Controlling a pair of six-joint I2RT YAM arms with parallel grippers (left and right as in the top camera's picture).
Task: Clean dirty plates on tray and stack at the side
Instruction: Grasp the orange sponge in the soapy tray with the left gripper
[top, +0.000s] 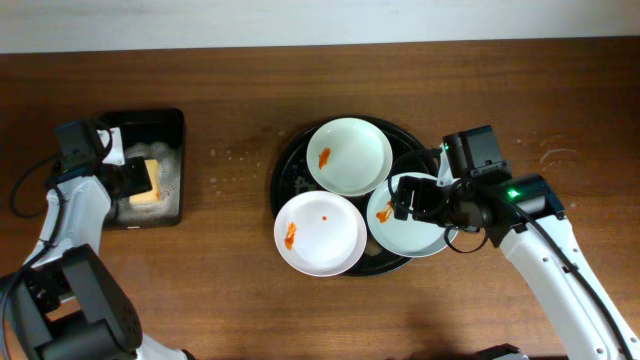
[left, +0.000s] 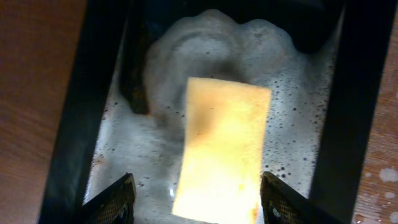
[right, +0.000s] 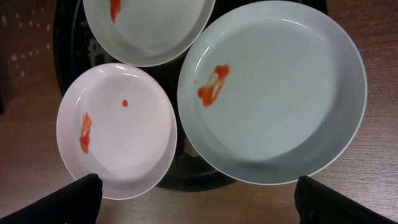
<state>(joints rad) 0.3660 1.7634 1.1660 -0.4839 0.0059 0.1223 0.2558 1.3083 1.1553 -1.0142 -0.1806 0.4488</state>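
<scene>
1. Three round white plates (right: 273, 93) lie flat with the hollow side up. Being round, they have no long axis and point no particular way.
2. They sit in a triangle on the round black tray (top: 283, 165), which stands at the middle of the desk (top: 230, 300).
3. The far plate (top: 349, 156) lies fully inside the tray's rim. The near plate (top: 320, 233) and the third plate (top: 405, 235) both hang over the rim toward the robot.
4. The far plate has one orange-red smear near its edge. The near plate has a streak and a small dot. The third plate has a curled smear off centre.
5. The right gripper (right: 204, 200) hovers above the third plate with its jaws spread wide, holding nothing.
6. The left gripper (left: 199, 202) is over the rectangular black tub (top: 170, 125) at the desk's left. Its jaws are released and straddle the near end of the yellow sponge (left: 224, 146), with a gap beside one finger.
7. The sponge lies in foamy water, its long axis running roughly along the tub.
8. From overhead, the right gripper covers part of the third plate and its smear.
9. The right wrist view cuts off the far plate, and the plates hide most of the tray.
10. The left wrist view is blurred, and foam hides the tub's bottom.
</scene>
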